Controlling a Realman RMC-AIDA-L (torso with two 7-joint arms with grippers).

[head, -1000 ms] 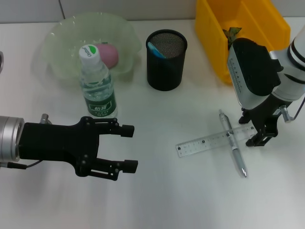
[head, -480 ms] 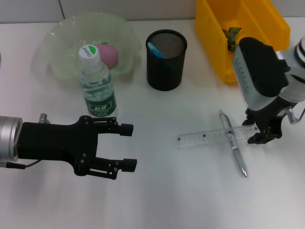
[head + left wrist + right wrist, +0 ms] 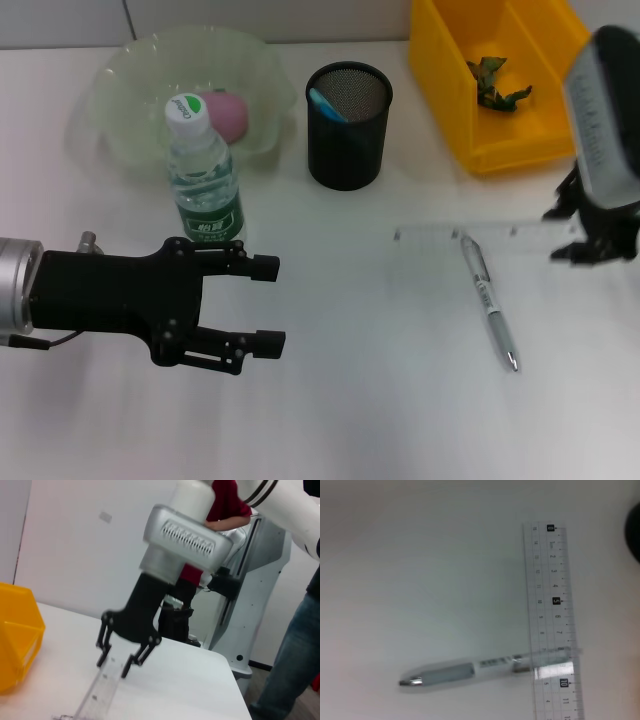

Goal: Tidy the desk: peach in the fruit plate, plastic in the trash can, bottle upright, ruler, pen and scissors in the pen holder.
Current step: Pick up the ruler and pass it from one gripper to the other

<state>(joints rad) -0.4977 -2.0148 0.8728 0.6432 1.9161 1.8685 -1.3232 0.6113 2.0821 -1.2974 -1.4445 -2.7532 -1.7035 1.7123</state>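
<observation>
The right gripper is clamped on the clear ruler, lifting one end. It should keep the ruler level, clear the pen, then tip it upright over the pen holder. The left gripper hovers with fingers apart near the bottle.

White desk with fruit plate, bottle, pen holder, yellow bin, pen

A white desk runs up to a pale wall. Someone in jeans and someone in a red top stand beside a grey stand.
</observation>
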